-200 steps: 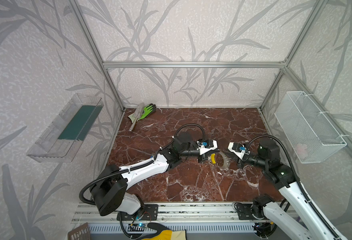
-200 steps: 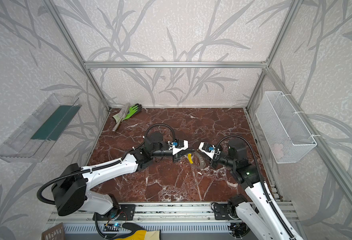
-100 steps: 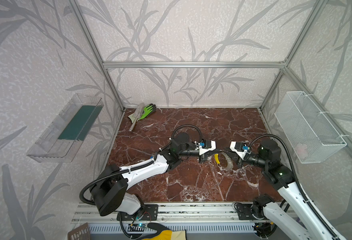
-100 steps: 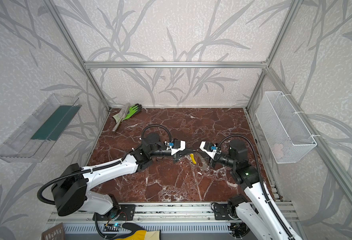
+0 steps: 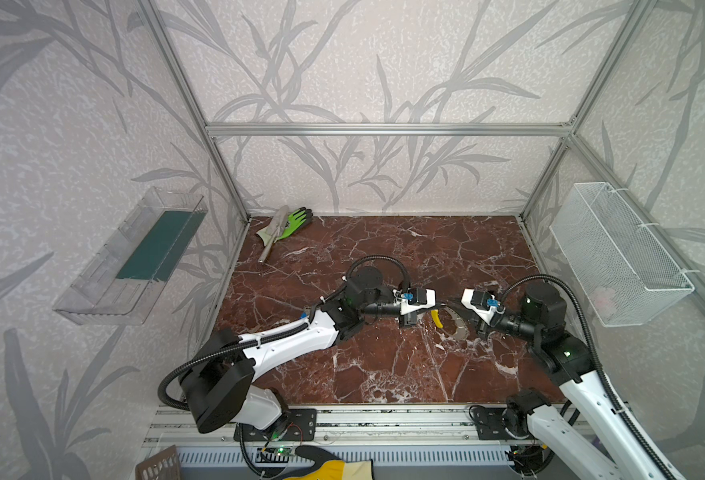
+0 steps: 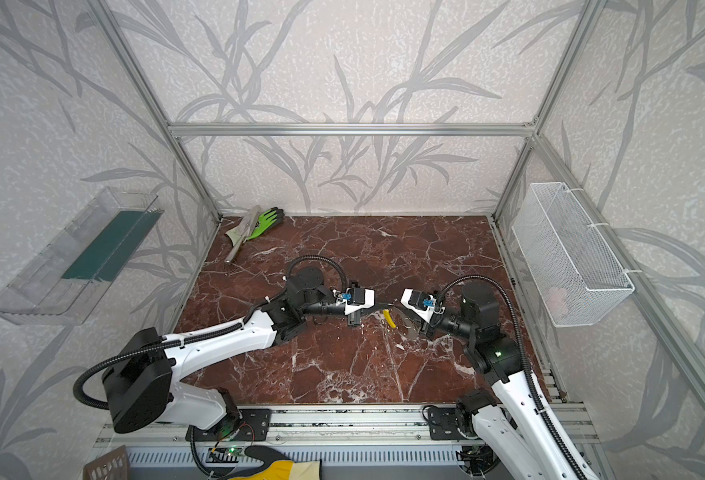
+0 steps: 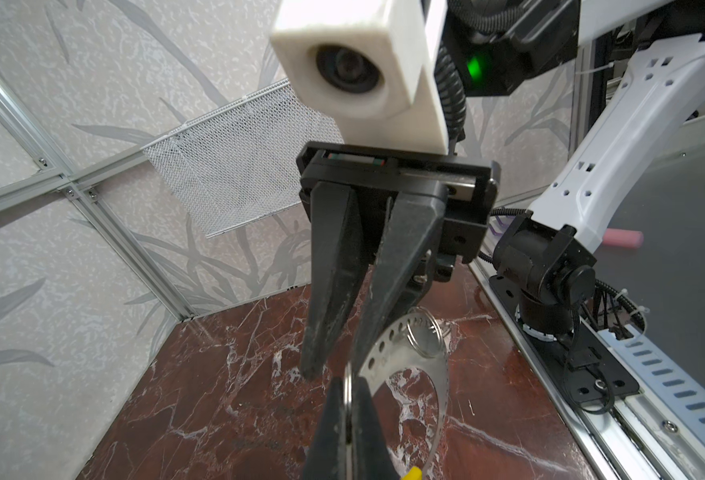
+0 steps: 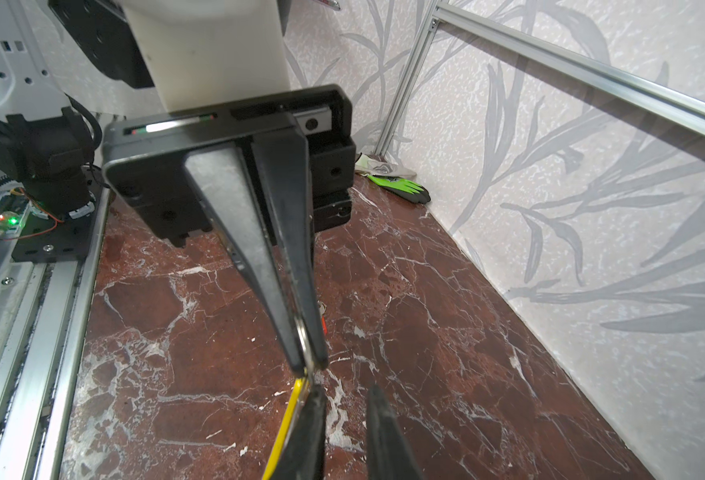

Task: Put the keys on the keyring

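The keyring point(image 7: 384, 345), a thin grey hoop with punched holes and a yellow arc point(image 5: 436, 320), hangs between the two grippers at mid-floor. My left gripper point(image 7: 347, 380) is shut on a thin silver edge that runs straight into the yellow arc point(image 8: 290, 419). My right gripper point(image 8: 346, 390) faces it tip to tip with its jaws slightly apart. Floor shows between them, and the hoop lies against the outside of one finger. A small wire ring point(image 7: 425, 336) sits on the hoop. The keys are hidden, apart from a red-orange speck point(image 8: 323, 322) beside the left gripper's finger.
A green glove and a trowel point(image 5: 288, 224) lie in the back left corner of the marble floor point(image 5: 384, 365). A white wire basket point(image 5: 616, 257) hangs on the right wall and a clear tray point(image 5: 134, 257) on the left wall. A metal rail point(image 5: 363, 419) runs along the front.
My right gripper and the hoop have drifted a little to the right. Neither gripper's jaws have changed.
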Motion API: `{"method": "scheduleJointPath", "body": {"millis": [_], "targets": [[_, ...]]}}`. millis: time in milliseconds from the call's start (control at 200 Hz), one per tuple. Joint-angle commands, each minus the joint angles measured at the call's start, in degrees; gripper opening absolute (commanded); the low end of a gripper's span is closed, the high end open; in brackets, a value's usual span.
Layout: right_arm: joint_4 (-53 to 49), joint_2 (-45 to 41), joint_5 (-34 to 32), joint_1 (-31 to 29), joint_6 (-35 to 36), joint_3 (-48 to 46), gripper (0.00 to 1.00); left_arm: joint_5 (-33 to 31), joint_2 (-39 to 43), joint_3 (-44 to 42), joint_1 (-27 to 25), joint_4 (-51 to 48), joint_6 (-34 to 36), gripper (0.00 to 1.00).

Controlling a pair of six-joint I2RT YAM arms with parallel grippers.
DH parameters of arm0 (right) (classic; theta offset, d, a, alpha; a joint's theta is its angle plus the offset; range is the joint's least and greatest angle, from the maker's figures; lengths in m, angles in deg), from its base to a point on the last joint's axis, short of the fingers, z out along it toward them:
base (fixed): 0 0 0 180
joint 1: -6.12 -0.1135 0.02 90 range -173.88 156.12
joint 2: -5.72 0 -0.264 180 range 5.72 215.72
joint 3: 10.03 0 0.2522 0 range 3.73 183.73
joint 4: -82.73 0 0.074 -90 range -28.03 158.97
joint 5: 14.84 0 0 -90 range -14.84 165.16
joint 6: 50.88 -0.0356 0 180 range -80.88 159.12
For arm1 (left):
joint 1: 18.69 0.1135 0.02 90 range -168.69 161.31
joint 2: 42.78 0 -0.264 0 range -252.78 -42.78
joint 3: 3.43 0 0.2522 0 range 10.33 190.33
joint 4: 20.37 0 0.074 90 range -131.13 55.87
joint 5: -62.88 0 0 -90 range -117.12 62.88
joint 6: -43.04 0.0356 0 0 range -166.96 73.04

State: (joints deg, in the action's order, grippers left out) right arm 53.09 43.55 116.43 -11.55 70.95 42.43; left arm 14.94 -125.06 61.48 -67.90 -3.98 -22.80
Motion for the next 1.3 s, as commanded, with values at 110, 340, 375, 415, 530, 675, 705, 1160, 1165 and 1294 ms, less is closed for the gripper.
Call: {"method": "scheduleJointPath", "body": {"millis": [110, 340, 375, 415, 530, 675, 705, 1160, 1165, 1294], "targets": [[-6.2, -1.86, -2.34, -0.37, 6.4, 1.45, 0.2, -4.38, 1.96, 1.62, -0.44, -5.52, 5.11, 0.0], [-6.27, -2.37, 0.23, -0.39, 6.97, 1.37, 0.2, -4.75, 2.13, 2.6, -0.78, -8.84, 7.1, 0.0], [-6.35, -1.79, 1.21, -0.35, 6.93, 1.47, 0.2, -4.6, 2.01, 2.77, -0.84, -9.12, 7.27, 0.0], [-6.34, -1.18, 2.14, -0.36, 6.8, 1.59, 0.2, -4.41, 1.88, 2.94, -0.96, -9.56, 7.51, 0.0], [-5.6, 0.53, 4.16, -0.38, 6.44, 1.84, 0.2, -3.74, 1.66, 3.42, -1.15, -10.27, 7.82, 0.0], [-4.7, 2.08, 4.49, -0.39, 6.79, 2.13, 0.19, -2.72, 1.61, 3.78, -1.54, -11.52, 8.81, 0.0], [-4.45, 2.25, 4.37, -0.36, 6.9, 2.18, 0.19, -2.76, 1.68, 3.88, -1.58, -11.84, 9.11, 0.0], [-5.3, 2.42, 2.82, -0.35, 8.16, 2.76, 0.18, -3.48, 1.1, 5.25, -2.25, -16.07, 13.26, 0.0], [-5.3, 2.47, 2.83, -0.35, 8.16, 2.73, 0.18, -3.48, 1.08, 5.26, -2.27, -16.03, 13.27, 0.0], [-6.34, 3.55, 3.59, -0.36, 8.68, 2.97, 0.16, -3.68, 0.93, 5.65, -2.38, -15.85, 13.2, 0.0]]}}
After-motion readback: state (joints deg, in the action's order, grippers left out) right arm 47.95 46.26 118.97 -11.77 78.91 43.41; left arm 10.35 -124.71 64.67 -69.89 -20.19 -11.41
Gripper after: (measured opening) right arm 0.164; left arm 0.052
